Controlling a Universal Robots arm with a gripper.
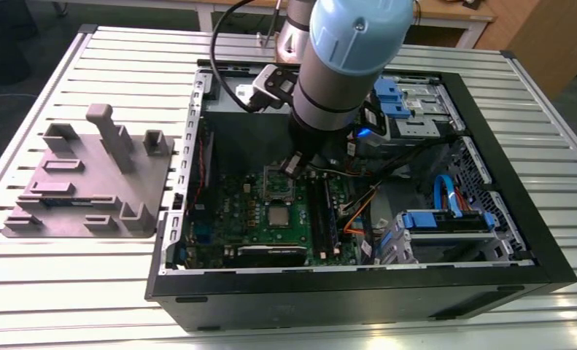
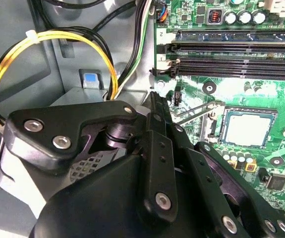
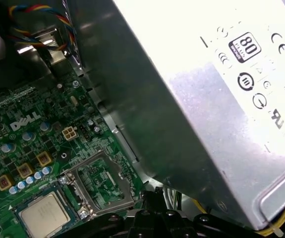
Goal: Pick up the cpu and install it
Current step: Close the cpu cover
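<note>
Black gripper (image 2: 157, 106) linkages with silver screws occupy the foreground of the second wrist view; the two finger bars lie pressed together, closed with nothing between them, their tip poised over the grey floor of the computer case (image 1: 521, 219) just beside the green motherboard (image 2: 261, 89). On that board the cpu (image 2: 247, 130), a small square chip with a silvery-grey top, sits flat in its socket, with the metal retention frame (image 3: 100, 181) swung open beside it, as seen in the first wrist view, where the cpu (image 3: 43, 214) lies next to the hinged frame. Long black memory slots (image 2: 236, 49) run across the board near the socket. A loop of yellow wire (image 2: 53, 35) bound by a white tie hangs against the case wall. In the first wrist view, the grey power supply box (image 3: 192, 99) with a white label rises beside the board. In the exterior view, the arm (image 1: 351, 58) reaches down into the open case, and a grey fixture tray (image 1: 93, 182) with upright posts rests on the slatted table (image 1: 64, 292) at the exterior view's left, well apart from the cpu (image 1: 279, 216).
</note>
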